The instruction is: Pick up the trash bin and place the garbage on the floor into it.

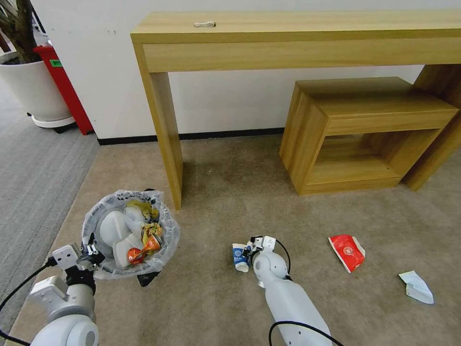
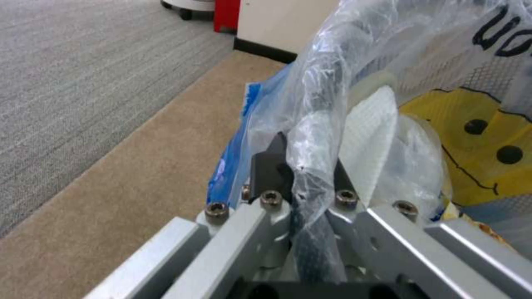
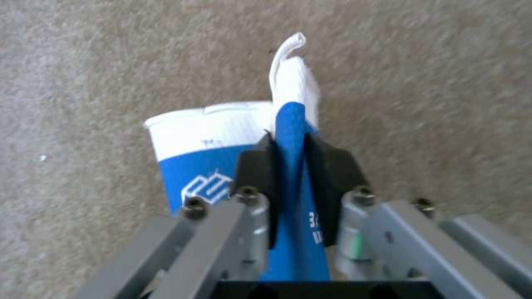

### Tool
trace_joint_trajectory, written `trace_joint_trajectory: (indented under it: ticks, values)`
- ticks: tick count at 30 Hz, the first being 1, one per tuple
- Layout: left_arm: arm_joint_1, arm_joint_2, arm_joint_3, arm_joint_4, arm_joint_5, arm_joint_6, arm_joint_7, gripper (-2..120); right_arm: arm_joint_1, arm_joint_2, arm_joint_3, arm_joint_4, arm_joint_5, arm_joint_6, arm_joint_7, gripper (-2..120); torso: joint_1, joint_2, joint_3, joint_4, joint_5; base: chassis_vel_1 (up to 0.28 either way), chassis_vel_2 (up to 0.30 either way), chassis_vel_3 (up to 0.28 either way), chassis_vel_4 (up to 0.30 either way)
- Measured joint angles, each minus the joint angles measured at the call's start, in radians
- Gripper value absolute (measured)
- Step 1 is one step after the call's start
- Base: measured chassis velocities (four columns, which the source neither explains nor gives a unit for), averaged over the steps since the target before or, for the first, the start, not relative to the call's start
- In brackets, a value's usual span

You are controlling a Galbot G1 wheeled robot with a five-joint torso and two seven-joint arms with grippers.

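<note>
A wooden console table (image 1: 297, 36) stands against a white wall on a beige carpet floor (image 1: 230, 192); everything here is placed relative to its front-left leg. Just in front of that leg, toward the robot and a little to the left, is the trash bin (image 1: 129, 233), small and round, lined with a crinkly clear plastic bag; inside it lie two white slippers (image 1: 117, 235) and some yellow and orange wrappers (image 1: 149, 238). The left gripper (image 1: 91, 252) is at the bin's near-left rim; in the left wrist view its dark fingers (image 2: 272, 170) are pinched tight on the bagged rim (image 2: 316, 137), with yellow and black print on the plastic beside them.

In front of the leg and to the right, a blue-white carton (image 1: 239, 257) lies on the carpet; the right gripper (image 1: 252, 247) is down at it; in the right wrist view the black pads (image 3: 257, 166) are closed narrow on a folded edge of the carton (image 3: 199, 141), which is blue below and white above.

Farther right of the leg, well apart from the carton, a red paper box (image 1: 347, 251) lies flat on the floor; beyond it to the right lies a pale-blue scrap (image 1: 417, 286). Behind these, under the table's right part, sits a low wooden bench (image 1: 365, 129). Left of the leg, along the wall, stand a tall red bin (image 1: 65, 86) and a white plant pot (image 1: 33, 89) on grey ribbed carpet (image 1: 33, 178). A small pale object (image 1: 205, 24) rests on the tabletop.
</note>
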Motion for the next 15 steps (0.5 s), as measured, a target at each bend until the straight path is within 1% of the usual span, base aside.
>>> trace_joint_trajectory:
  ticks: [1, 3, 4, 5, 7, 8, 9, 10, 11, 12, 13, 15]
  values:
    - [0.0, 0.0, 0.0, 0.0, 0.0, 0.0, 0.0, 1, 0.0, 0.0, 0.0, 0.0, 0.0, 0.0, 0.0, 13, 0.0, 0.0, 0.0, 0.0, 0.0, 0.0, 0.0, 0.0, 0.0]
    - [0.002, -0.004, 0.004, -0.002, 0.001, 0.001, 0.0, 1, -0.015, -0.014, -0.003, 0.026, -0.026, 0.031, 0.0, 4, 0.0, 0.0, 0.0, 0.0, 0.0002, 0.0, 0.0, 0.0, 0.0]
    - [0.002, -0.004, 0.004, -0.002, 0.001, 0.001, 0.0, 1, -0.015, -0.014, -0.003, 0.026, -0.026, 0.031, 0.0, 4, 0.0, 0.0, 0.0, 0.0, 0.0002, 0.0, 0.0, 0.0, 0.0]
    - [0.003, -0.006, 0.008, -0.002, 0.002, 0.002, -0.001, 1, -0.027, -0.026, -0.005, 0.056, -0.039, 0.057, -0.002, 0, 0.0, 0.0, 0.0, 0.0, 0.0002, 0.0, 0.0, 0.0, 0.0]
    - [0.007, -0.017, 0.025, 0.002, 0.003, 0.007, -0.003, 1, -0.064, -0.065, -0.011, 0.173, -0.04, 0.136, -0.055, 0, 0.0, 0.0, 0.0, 0.0, 0.0002, 0.0, 0.0, 0.0, 0.0]
    - [0.008, -0.02, 0.032, 0.003, 0.003, 0.009, -0.003, 1, -0.074, -0.075, -0.012, 0.204, -0.036, 0.157, -0.076, 0, 0.0, 0.0, 0.0, -0.0001, 0.0002, 0.0, 0.0, 0.0, 0.0]
    - [0.008, -0.02, 0.032, 0.003, 0.003, 0.009, -0.003, 1, -0.074, -0.075, -0.012, 0.204, -0.036, 0.157, -0.076, 0, 0.0, 0.0, 0.0, -0.0001, 0.0002, 0.0, 0.0, 0.0, 0.0]
    - [0.012, -0.03, 0.053, 0.008, 0.005, 0.013, -0.004, 1, -0.1, -0.102, -0.013, 0.281, -0.025, 0.22, -0.144, 0, 0.0, 0.0, 0.0, -0.0002, 0.0001, 0.0, 0.0, 0.0, 0.0]
    - [0.014, -0.036, 0.065, 0.012, 0.008, 0.015, -0.004, 1, -0.111, -0.116, -0.012, 0.32, -0.014, 0.266, -0.187, 0, 0.0, 0.0, 0.0, -0.0002, 0.0001, 0.0, 0.0, 0.0, 0.0]
    - [0.014, -0.036, 0.065, 0.012, 0.008, 0.015, -0.004, 1, -0.111, -0.116, -0.012, 0.32, -0.014, 0.266, -0.187, 0, 0.0, 0.0, 0.0, -0.0002, 0.0001, 0.0, 0.0, 0.0, 0.0]
    - [0.015, -0.044, 0.082, 0.018, 0.013, 0.016, -0.004, 1, -0.125, -0.132, -0.008, 0.376, 0.007, 0.339, -0.271, 0, 0.0, 0.0, 0.0, -0.0002, 0.0001, 0.0, 0.0, 0.0, 0.0]
    - [0.016, -0.054, 0.106, 0.025, 0.019, 0.018, -0.005, 1, -0.138, -0.15, -0.007, 0.442, 0.047, 0.459, -0.428, 0, 0.0, 0.0, 0.0, -0.0001, 0.0001, 0.0, 0.0, 0.0, 0.0]
